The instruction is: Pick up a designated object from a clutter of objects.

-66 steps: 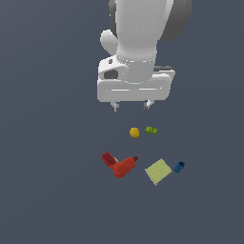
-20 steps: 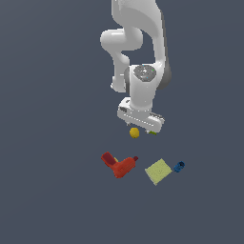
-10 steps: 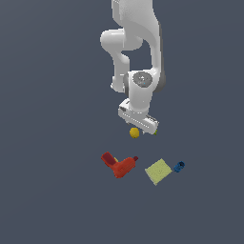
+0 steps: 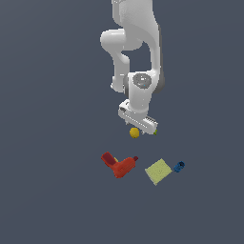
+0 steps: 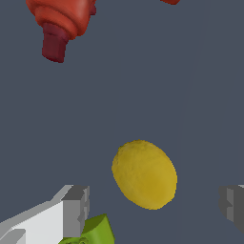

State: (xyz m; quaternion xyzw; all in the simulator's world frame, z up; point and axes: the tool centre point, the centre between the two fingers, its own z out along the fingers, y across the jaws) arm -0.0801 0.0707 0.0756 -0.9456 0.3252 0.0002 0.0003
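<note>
The designated object, a small yellow-orange ball (image 4: 135, 133), lies on the dark floor at the far end of the clutter of objects. My gripper (image 4: 138, 127) hangs just above it and leaves it in full view in the exterior view. In the wrist view the ball (image 5: 144, 174) sits between the two grey fingers (image 5: 76, 208), nearer to one than to the other, with a gap on each side. The gripper (image 5: 155, 204) is open and holds nothing. A lime-green piece (image 5: 93, 231) lies right beside one finger.
A red-orange drill-shaped object (image 4: 119, 164) lies in front of the ball, and its dark nose shows in the wrist view (image 5: 55, 43). A pale yellow-green flat square (image 4: 158, 171) and a tiny blue piece (image 4: 178, 167) lie toward the exterior view's right.
The arm has come down from high above the floor until the hand is right over the ball. The green piece is now almost hidden behind the hand. The objects have not moved.
</note>
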